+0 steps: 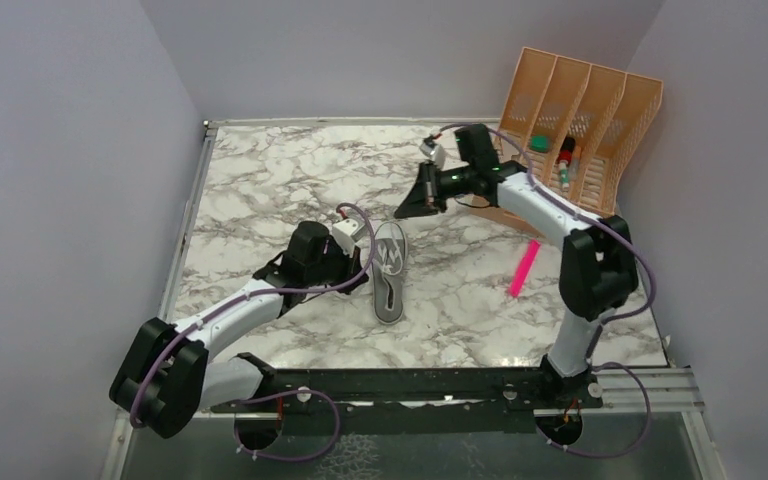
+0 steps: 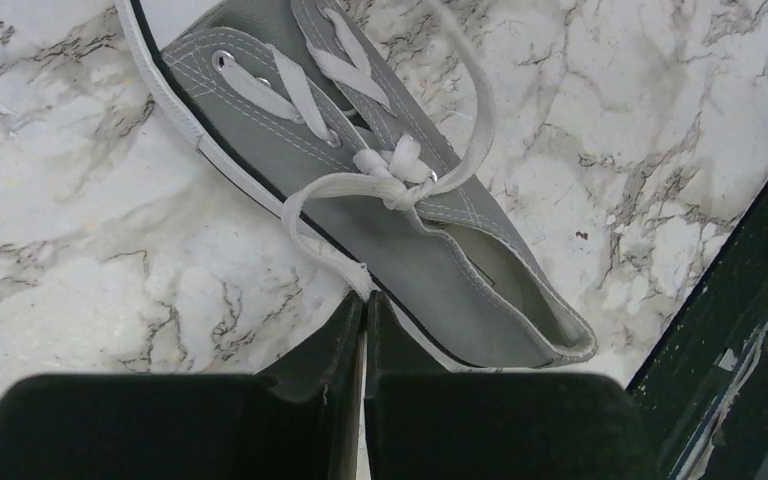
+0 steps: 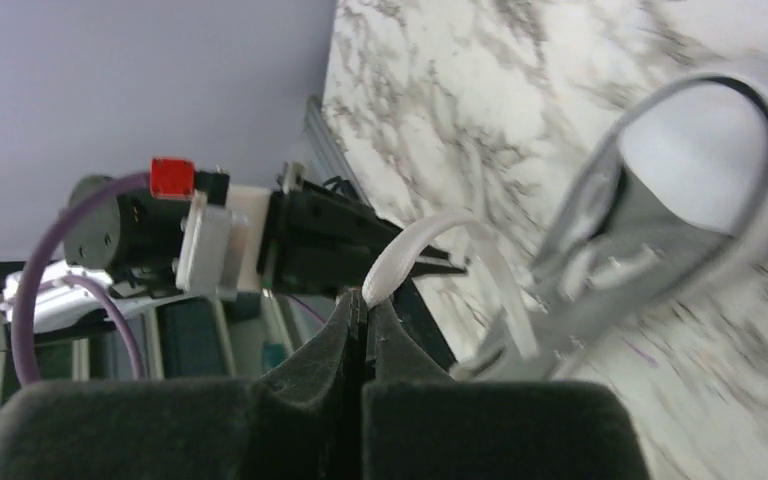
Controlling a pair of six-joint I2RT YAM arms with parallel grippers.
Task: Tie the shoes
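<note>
Currently, grey sneaker (image 1: 390,275) is laid mid-frame on marble table (image 1: 260,180); left gripper (image 2: 364,300) is pinched shut on lace loop (image 2: 290,208), right gripper (image 3: 364,305) is clamped on second lace (image 3: 410,240).

Left arm (image 1: 230,310) stretches low from its base toward two o'clock, left gripper (image 2: 363,305) pinched closed on a white lace loop (image 2: 340,184). Right arm (image 1: 560,215) stands tall, its forearm reaching toward ten o'clock, right gripper (image 3: 365,305) pinched closed on a white lace strand (image 3: 392,255).
</note>
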